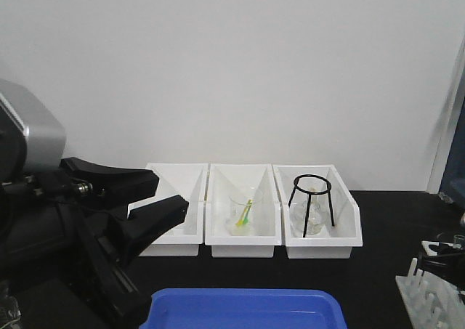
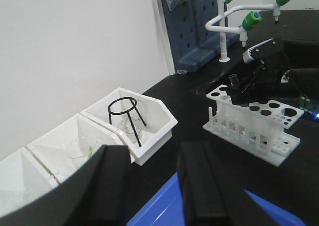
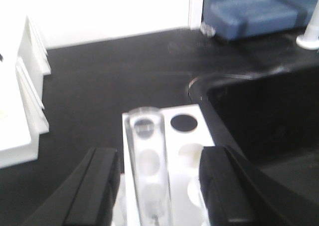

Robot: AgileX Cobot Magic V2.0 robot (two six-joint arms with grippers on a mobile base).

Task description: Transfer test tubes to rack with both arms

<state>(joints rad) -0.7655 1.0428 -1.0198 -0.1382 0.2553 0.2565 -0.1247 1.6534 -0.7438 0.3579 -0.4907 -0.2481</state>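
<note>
In the right wrist view, a clear test tube is seen standing upright between the two black fingers of the right gripper, at about 12 o'clock from the camera, its open rim up and its lower part down at the white rack. A gap shows between the tube and each finger, so the jaws are read as parted around it rather than clamped; whether the tube bottom is seated in a hole cannot be told. An empty dark hole lies just beside the tube rim at 3 o'clock. In the left wrist view, the rack is seen on the black bench at roughly 2 o'clock, with the right gripper over its rear left end, a tube-like rim just visible there. The left gripper is seen with its fingers spread apart and nothing between them, raised over the edge of a blue tray. In the front view, the left gripper is placed at 9 o'clock, in front of three white bins; a beaker sits in the middle bin and a black wire tripod in the right one. The rack is caught at 4 o'clock, at the frame edge.
</note>
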